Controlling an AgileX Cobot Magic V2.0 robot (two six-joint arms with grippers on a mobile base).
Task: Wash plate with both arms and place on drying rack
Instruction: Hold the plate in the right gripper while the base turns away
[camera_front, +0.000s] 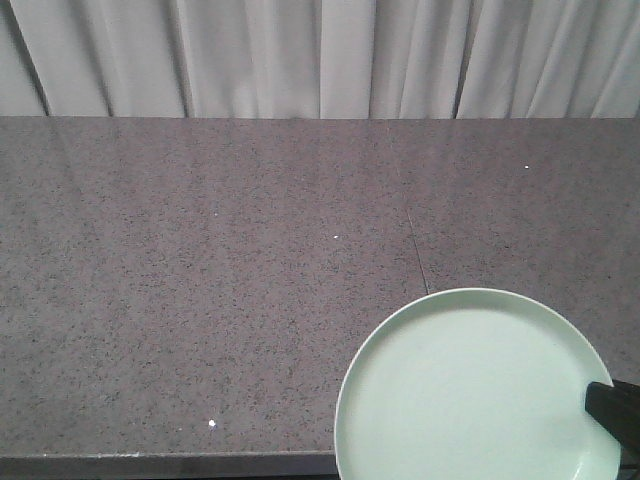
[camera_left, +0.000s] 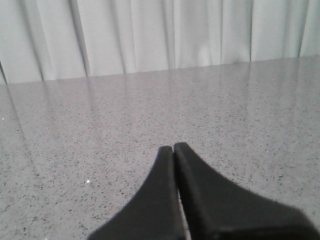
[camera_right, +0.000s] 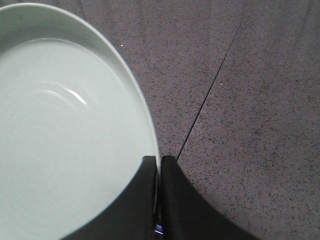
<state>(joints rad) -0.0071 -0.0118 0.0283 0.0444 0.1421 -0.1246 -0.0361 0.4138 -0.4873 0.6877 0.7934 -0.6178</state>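
Early days: right gripper (camera_right: 159, 161) is pinching the plate (camera_front: 470, 390) by its rim at the counter's (camera_front: 200, 280) front right, left gripper (camera_left: 173, 149) closed on nothing (no rack in sight anywhere). Washing and racking both left.

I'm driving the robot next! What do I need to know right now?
Left gripper: shut, holding nothing, over bare counter.
Right gripper: shut on the plate, pinching its rim.
Plate: at the counter's near right edge, reaching past the front edge. It is lifted off the counter.
Done: the right arm has hold of the plate.
Left: wash it with both arms, then put it on the rack. No rack shows in any view.
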